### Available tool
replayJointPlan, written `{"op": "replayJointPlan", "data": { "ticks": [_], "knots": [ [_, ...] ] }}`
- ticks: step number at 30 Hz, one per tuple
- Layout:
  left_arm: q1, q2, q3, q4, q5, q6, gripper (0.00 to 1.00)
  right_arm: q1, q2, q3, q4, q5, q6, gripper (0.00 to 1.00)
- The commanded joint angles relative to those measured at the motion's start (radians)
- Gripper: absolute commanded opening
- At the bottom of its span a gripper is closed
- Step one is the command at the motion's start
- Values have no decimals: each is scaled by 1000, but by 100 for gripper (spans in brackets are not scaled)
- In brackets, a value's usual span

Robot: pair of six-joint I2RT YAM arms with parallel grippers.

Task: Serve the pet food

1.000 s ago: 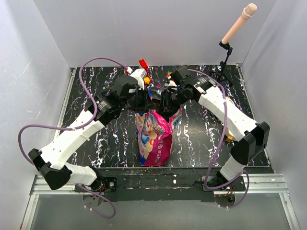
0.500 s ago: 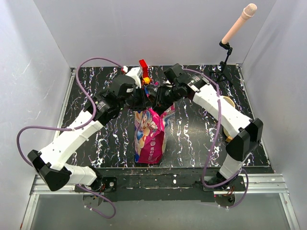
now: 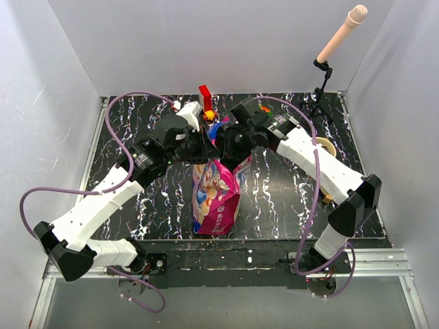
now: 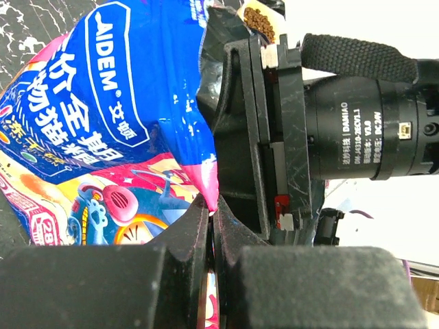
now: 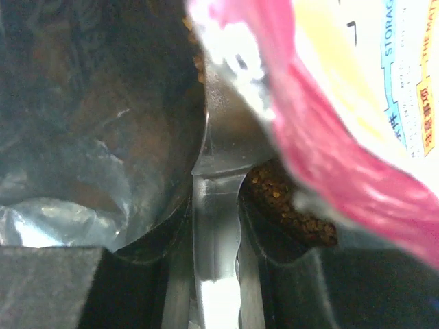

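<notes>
The pink, white and blue pet food bag (image 3: 216, 195) stands mid-table with its mouth up. My left gripper (image 3: 204, 149) is shut on the bag's pink top edge (image 4: 209, 185), which runs between its black fingers (image 4: 185, 233). My right gripper (image 3: 228, 145) is at the bag's mouth and is shut on a shiny metal scoop handle (image 5: 216, 240). The right wrist view looks into the bag's foil inside (image 5: 82, 137), with brown kibble (image 5: 285, 202) beside the handle. In the left wrist view, kibble (image 4: 260, 19) shows above the right arm's wrist (image 4: 357, 130).
Colourful toy blocks (image 3: 205, 96) stand behind the bag at the back of the table. A microphone on a stand (image 3: 339, 34) is at the back right. A tan round rim (image 3: 322, 147) shows partly behind the right arm. White walls enclose the table.
My right gripper has moved left and into the bag's mouth. The bag has shifted a little left and stands more upright. My left gripper keeps its hold on the top edge.
</notes>
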Motion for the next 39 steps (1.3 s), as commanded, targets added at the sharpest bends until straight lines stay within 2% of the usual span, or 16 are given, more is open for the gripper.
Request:
{"op": "replayJointPlan", "data": {
  "ticks": [1, 3, 7, 9, 12, 14, 18, 20, 22, 26, 29, 31, 37, 39],
  "knots": [
    [-21, -60, -4, 188, 125, -53, 0, -16, -13, 78, 163, 26, 225, 1],
    [-21, -57, 2, 183, 129, -45, 0, -13, -7, 89, 197, -14, 276, 1],
    [-21, -68, 0, 180, 112, -37, 0, -21, -22, 133, 145, -71, 379, 1],
    [-21, -67, -1, 174, 118, -40, 0, -32, -68, 92, 220, -128, 446, 1],
    [-21, -82, 0, 162, 75, -33, 0, -33, -111, 64, 226, -106, 338, 1],
    [-21, -79, 21, 134, 46, -11, 0, -61, -134, -9, 225, -160, 269, 1],
    [-21, -76, 57, 93, 20, 13, 0, -75, -247, -346, 655, -377, 136, 1],
    [-21, -89, 52, 91, -5, 18, 0, -79, -290, -454, 732, -439, 53, 1],
    [-21, -109, 45, 88, -32, 24, 0, -85, -324, -505, 734, -458, -33, 1],
    [-21, -134, 38, 56, -55, 29, 0, -162, -390, -637, 895, -559, -3, 1],
    [-21, -149, 23, 39, -49, 26, 0, -213, -395, -583, 796, -588, -41, 1],
    [-21, -165, 12, 33, -55, 21, 0, -246, -395, -562, 788, -643, -23, 1],
    [-21, -168, 19, 19, -54, 21, 0, -262, -373, -463, 685, -706, -24, 1],
    [-21, -168, 23, 11, -97, 22, 0, -268, -373, -447, 650, -723, -20, 1]
  ]
}}
